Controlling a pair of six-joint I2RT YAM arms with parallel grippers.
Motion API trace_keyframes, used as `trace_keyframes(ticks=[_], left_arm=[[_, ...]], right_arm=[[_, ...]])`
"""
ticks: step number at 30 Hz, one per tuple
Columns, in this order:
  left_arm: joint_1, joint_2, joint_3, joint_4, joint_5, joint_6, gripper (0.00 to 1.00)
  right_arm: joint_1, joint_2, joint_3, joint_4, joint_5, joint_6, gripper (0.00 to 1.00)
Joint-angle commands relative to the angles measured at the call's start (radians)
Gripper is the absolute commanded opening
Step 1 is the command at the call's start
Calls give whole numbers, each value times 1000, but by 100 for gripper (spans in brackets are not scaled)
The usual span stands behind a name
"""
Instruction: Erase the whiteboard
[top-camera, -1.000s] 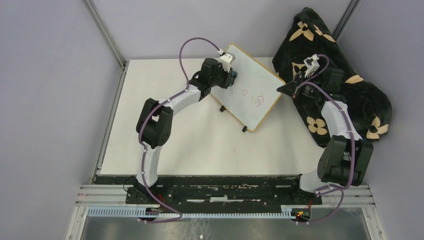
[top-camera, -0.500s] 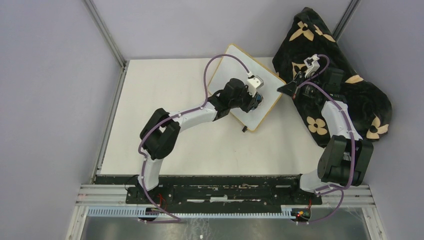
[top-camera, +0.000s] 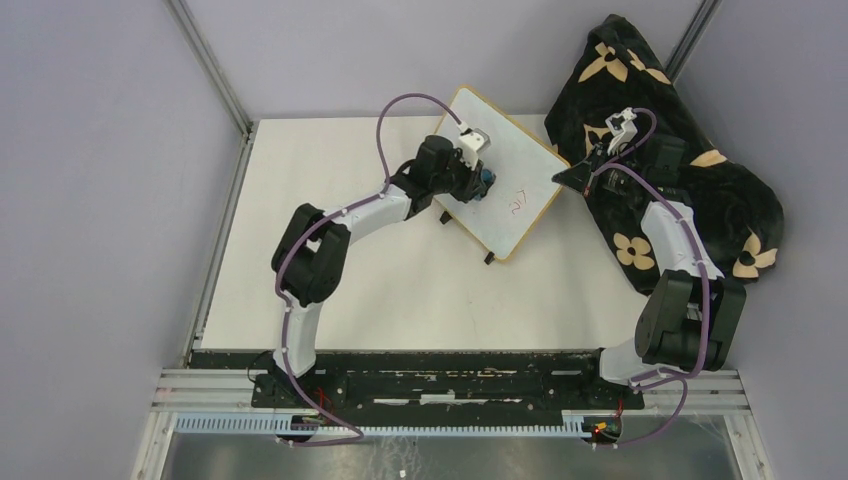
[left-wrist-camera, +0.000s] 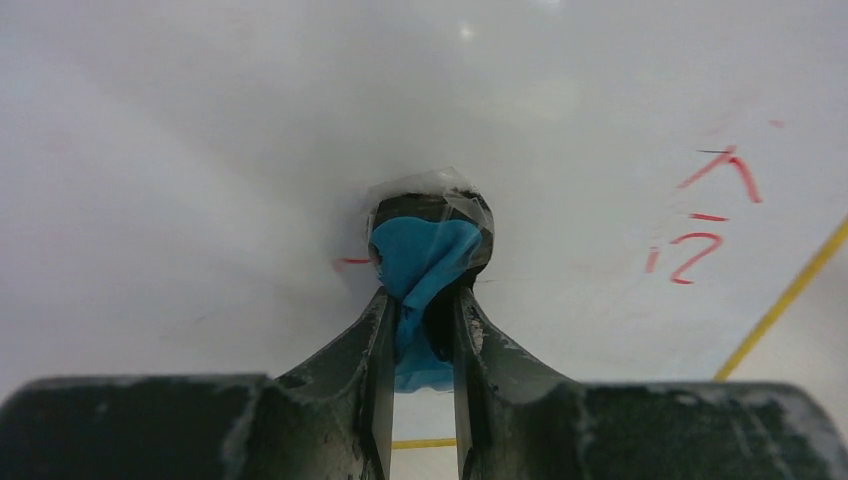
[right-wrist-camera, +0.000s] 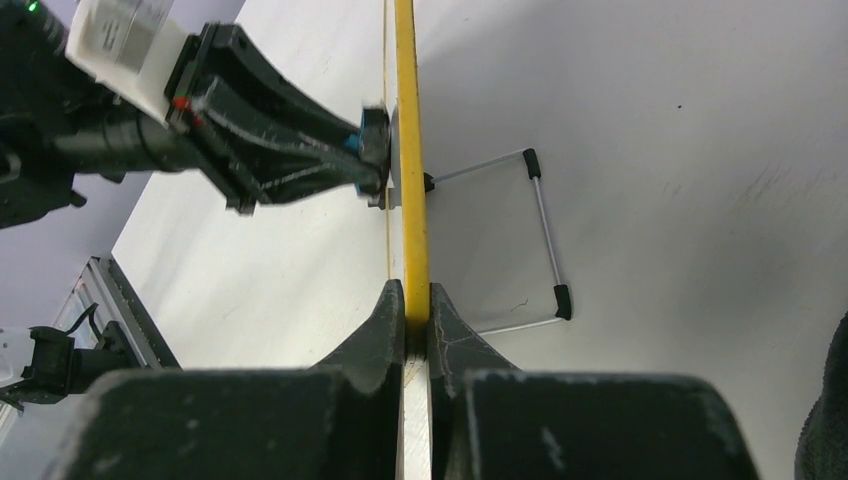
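White table (top-camera: 400, 270), whiteboard (top-camera: 520, 160) standing on it, black patterned cloth (top-camera: 745, 215) at right

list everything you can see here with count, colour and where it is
whiteboard: one, white with light-wood frame, far right part of the table
red marks: a few, red, near the board's middle
eraser: one, blue, against the board's face
feet: two visible, black, board's near edge
wire stand: one, silver with black caps, behind the board
cloth: one, black with tan flowers, right of the board
table: one, white
arms: two, black and white, purple cables
left fingers: black, shut on the eraser
right fingers: black, shut on the board's frame
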Motion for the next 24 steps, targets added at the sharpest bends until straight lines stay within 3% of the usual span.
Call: trace_keyframes(ticks=[1,9,24], left_arm=[[100,67,37,-7,-100,52,3],[59,57,43,-13,-72,34,3],[-212,-30,-3,-25,-56,5,3]], right_arm=[[30,16,-9,-83,-43,-78,1],[33,20,-9,-84,-39,-78,1],[37,14,-10,-94,-35,-84,1]])
